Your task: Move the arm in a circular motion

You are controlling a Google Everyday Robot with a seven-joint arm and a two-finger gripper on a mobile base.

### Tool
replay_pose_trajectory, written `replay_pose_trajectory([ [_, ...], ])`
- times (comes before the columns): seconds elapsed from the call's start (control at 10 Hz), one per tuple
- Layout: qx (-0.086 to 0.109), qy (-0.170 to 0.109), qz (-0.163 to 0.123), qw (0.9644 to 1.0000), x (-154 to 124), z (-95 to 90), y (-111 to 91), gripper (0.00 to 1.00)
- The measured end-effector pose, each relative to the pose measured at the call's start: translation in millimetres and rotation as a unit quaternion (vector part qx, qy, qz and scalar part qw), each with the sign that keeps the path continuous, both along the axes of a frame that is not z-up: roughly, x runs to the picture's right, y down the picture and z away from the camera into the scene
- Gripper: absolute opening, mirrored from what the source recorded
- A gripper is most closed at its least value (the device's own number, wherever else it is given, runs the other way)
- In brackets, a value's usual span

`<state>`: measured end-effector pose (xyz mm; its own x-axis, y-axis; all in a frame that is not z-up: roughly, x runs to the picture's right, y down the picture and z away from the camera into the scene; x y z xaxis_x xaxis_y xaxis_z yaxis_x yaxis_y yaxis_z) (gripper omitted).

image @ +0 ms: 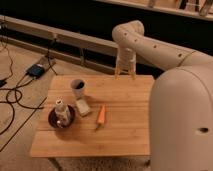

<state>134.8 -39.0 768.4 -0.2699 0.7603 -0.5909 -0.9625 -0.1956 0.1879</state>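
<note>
The cream-white arm [165,55] fills the right side of the camera view, its thick segments reaching from the lower right up to a rounded joint [129,34] at the top centre. From that joint the wrist hangs down, and the small pronged gripper [125,73] hovers over the far edge of the wooden table [125,130], right of centre. It holds nothing and is apart from every object on the table.
On the table's left half stand a white cup [78,87], a dark plate with a small bottle [61,114], a white block [83,107] and an orange carrot [101,115]. Cables and a black box [37,70] lie on the floor at left.
</note>
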Motion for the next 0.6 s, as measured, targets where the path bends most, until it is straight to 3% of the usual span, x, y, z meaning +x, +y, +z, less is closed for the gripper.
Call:
replay_pose_trajectory([
  [0.3,-0.012,0.021,0.046,0.9986,29,-22.0,49,0.65],
  [0.6,-0.023,0.005,0.044,0.9988,15,-50.2,101,0.65],
])
